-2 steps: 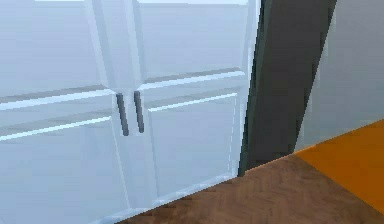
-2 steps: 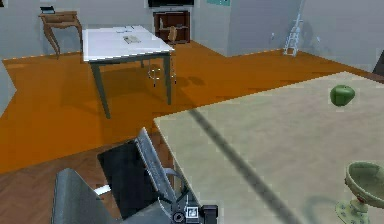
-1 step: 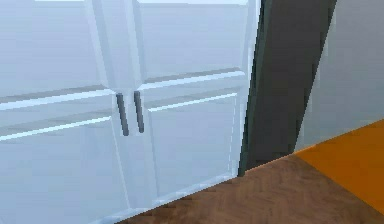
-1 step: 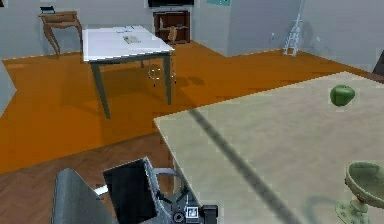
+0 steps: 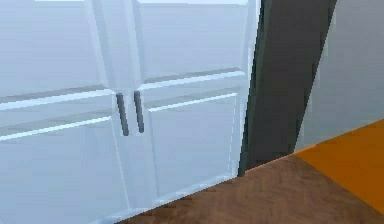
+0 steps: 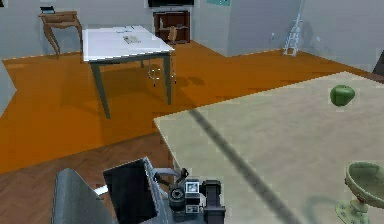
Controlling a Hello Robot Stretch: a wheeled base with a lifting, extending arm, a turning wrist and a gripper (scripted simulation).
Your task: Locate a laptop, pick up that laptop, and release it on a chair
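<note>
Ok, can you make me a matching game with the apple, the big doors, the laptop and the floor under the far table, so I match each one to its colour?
Things:
1. apple
2. double doors
3. laptop screen
4. floor under the far table

Colours:
A. orange
B. dark, nearly black
C. green
D. white

Pairs: 1-C, 2-D, 3-B, 4-A.

Bright even light, soft shadow beneath white table (image 6: 105,48)
</note>
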